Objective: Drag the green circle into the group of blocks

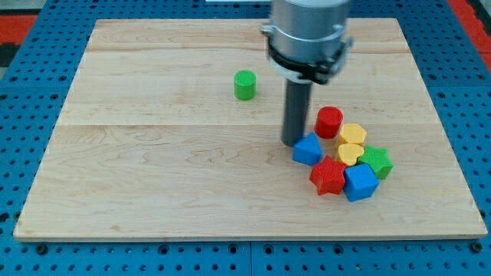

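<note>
The green circle [245,84] stands alone on the wooden board, up and to the left of the middle. My tip [293,142] rests on the board below and to the right of it, just left of the group. The group lies at the view's lower right: a red circle [329,122], a yellow block [353,135], a yellow heart [350,154], a blue block [308,149] touching my tip's right side, a red star [328,176], a blue cube [360,183] and a green star [377,162].
The wooden board [153,184] lies on a blue pegboard [31,92] that shows on all sides. The arm's grey body [307,34] hangs over the board's top middle.
</note>
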